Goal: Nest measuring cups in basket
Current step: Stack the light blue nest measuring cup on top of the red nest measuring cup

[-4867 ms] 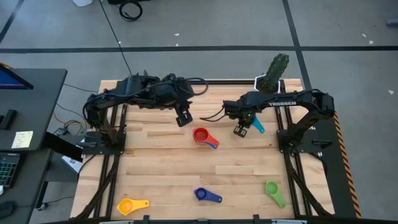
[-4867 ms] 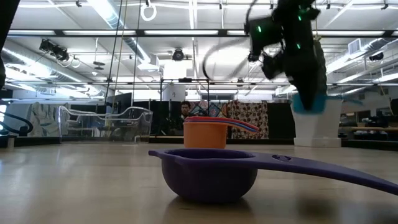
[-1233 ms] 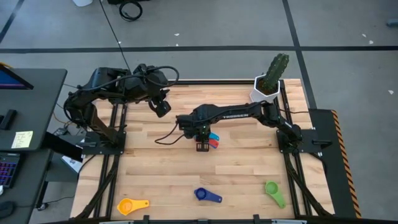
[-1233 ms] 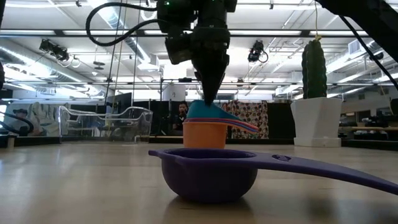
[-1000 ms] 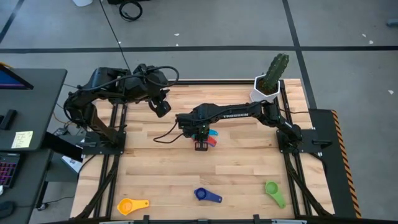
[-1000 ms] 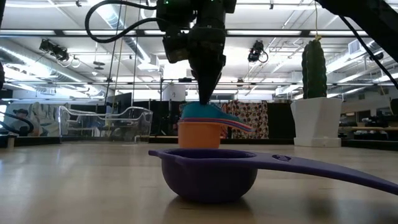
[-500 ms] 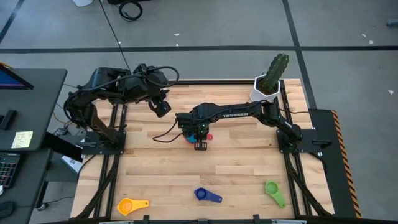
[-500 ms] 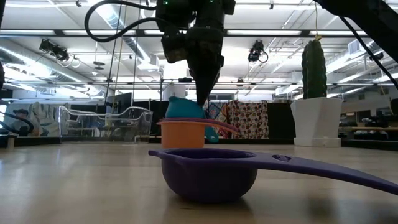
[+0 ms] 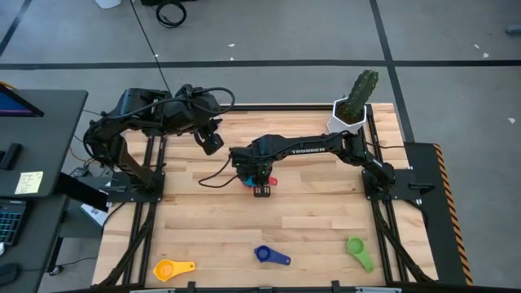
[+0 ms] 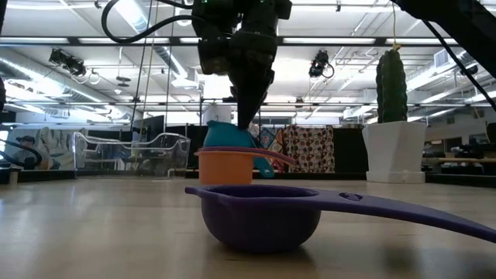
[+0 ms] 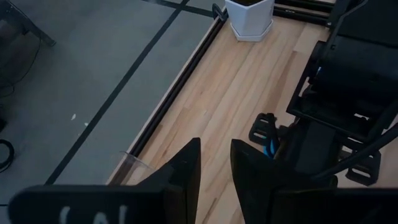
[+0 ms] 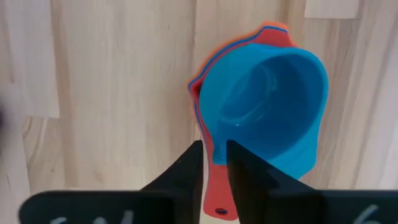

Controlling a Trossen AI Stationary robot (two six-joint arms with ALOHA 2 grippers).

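Observation:
Mid-table stands a nested stack with an orange cup outermost and a red cup inside it. A light blue cup sits tilted in the stack's top. My right gripper points down over it, slightly open, its fingers on either side of that cup's handle. My left gripper hangs open and bare above the far left corner. The clear basket shows at the far left in the low view. Yellow, dark blue and green cups lie along the near edge. My right gripper comes from above with a finger on each side of the light blue cup's handle, close to the bowl. I cannot tell whether the fingers touch it. The cup rests tipped inside the stack, which stands on the table.
A white pot with a green cactus stands at the far right corner. The dark blue cup fills the foreground of the low view. Bare wood lies between the stack and the near-edge cups.
My right gripper has shifted a little toward the table's left edge. The stack has slid left with it. The light blue cup, which my right gripper held away from the stack, now stands tipped up in it.

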